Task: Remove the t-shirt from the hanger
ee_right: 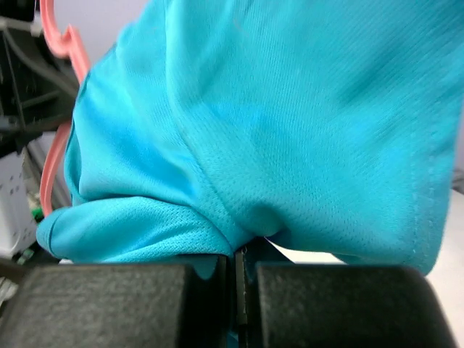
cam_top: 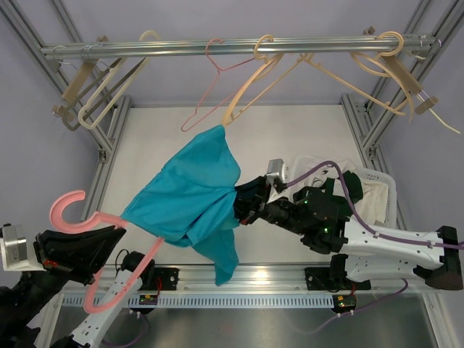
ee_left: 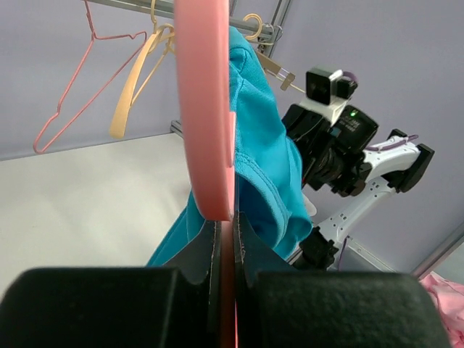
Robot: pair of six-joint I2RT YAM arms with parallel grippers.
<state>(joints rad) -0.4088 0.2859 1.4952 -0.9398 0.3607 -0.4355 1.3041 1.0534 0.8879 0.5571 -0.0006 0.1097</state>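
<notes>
Two grippers are closed, each on its own thing. The left gripper (ee_left: 226, 250) is clamped on the pink hanger (ee_left: 206, 109), whose thick bar is seen rising between the black fingers (ee_left: 196, 264) in the left wrist view. The right gripper (ee_right: 238, 268) is pinched on a fold of the teal t-shirt (ee_right: 275, 123), and almost no gap is left between its jaws.

From the top view, the t-shirt (cam_top: 190, 196) is held in the air above the table (cam_top: 290, 138), spread between both arms. Its lower left edge is draped over one arm of the pink hanger (cam_top: 109, 254), and the hanger's hook is curled well to the left of the cloth. The right gripper (cam_top: 243, 206) is met at the t-shirt's right edge. The shirt's upper tip is found just beside a cream hanger (cam_top: 250, 83) hung from the rail (cam_top: 239, 48) beyond it; contact cannot be judged. A white basket (cam_top: 377, 196) is placed to the t-shirt's right.
</notes>
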